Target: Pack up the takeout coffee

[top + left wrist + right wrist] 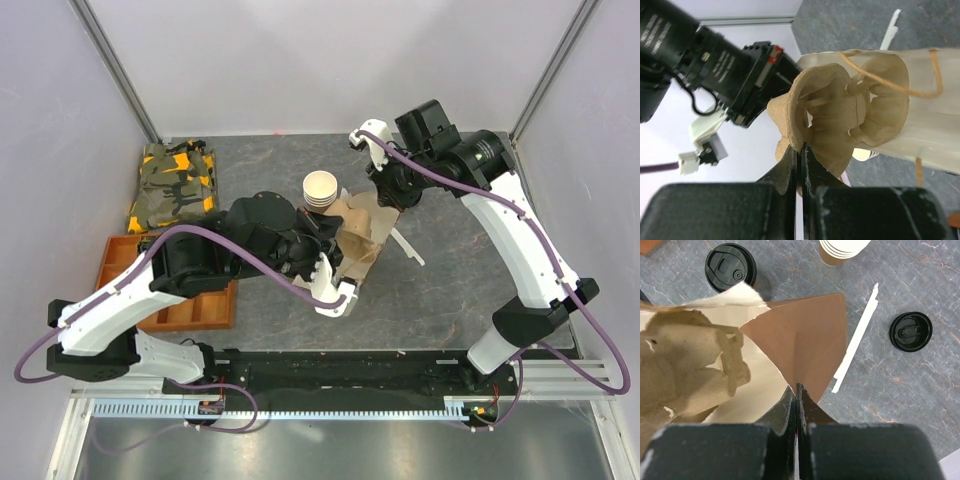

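A brown paper bag [362, 240] lies open mid-table. My right gripper [796, 387] is shut on the bag's brown edge [805, 335] and holds the mouth up; in the top view it [385, 200] is at the bag's far side. My left gripper [801, 150] is shut on the rim of a moulded pulp cup carrier [835, 115] that sits at the bag's mouth [925, 125]. The carrier also shows in the right wrist view [685, 370]. A round black lid [731, 266] shows beyond the bag; the cup under it is hidden. In the top view the coffee is hidden.
A stack of nested cream-rimmed cups [320, 188] stands just behind the bag, also in the right wrist view [842, 250]. A loose black lid [910, 331] and a white paper-wrapped stick [855, 340] lie right of the bag. A camouflage pouch [175, 185] and an orange tray [125, 262] are at left.
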`<action>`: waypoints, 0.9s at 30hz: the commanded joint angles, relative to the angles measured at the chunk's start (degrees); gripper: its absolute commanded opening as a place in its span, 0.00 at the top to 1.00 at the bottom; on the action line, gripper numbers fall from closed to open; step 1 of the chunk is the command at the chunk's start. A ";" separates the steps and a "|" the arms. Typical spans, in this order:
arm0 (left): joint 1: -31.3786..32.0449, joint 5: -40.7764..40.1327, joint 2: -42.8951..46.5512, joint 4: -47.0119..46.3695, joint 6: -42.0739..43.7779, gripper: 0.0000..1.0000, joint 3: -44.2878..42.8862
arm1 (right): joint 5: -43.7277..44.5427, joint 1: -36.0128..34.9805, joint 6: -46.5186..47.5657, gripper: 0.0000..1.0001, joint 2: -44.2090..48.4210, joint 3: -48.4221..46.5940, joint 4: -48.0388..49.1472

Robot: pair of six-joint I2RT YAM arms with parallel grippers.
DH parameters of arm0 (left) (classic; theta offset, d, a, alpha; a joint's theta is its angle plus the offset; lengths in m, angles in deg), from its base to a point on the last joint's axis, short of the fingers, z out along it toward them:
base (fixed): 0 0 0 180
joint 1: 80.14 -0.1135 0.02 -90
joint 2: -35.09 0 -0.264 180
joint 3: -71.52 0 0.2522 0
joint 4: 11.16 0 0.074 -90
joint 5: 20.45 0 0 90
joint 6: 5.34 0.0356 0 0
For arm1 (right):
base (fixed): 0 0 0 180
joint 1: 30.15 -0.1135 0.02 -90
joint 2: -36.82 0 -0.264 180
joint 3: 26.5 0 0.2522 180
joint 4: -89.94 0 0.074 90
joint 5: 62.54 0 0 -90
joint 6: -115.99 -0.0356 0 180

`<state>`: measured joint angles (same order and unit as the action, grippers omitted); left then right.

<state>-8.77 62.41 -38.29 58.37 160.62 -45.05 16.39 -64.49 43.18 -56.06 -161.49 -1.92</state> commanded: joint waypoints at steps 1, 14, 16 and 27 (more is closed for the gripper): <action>1.66 -0.42 -1.41 3.99 -2.39 0.98 -0.38 | -0.53 -0.63 0.04 1.00 0.33 -2.52 -1.52; 1.58 5.46 -6.33 7.78 -10.04 0.98 2.42 | -3.87 -3.79 1.35 1.00 1.21 -2.26 -2.23; 1.58 5.47 -6.51 7.69 -10.75 0.98 3.39 | -4.48 -4.49 1.53 1.00 1.30 -1.99 -2.49; 1.49 6.87 -9.14 7.60 -13.12 0.98 5.60 | -7.56 -6.43 2.58 1.00 2.35 1.43 -4.25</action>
<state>-7.63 67.99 -46.16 66.37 150.50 -39.43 10.67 -70.51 44.88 -55.95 -161.20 -1.88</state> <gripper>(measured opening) 0.046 0.009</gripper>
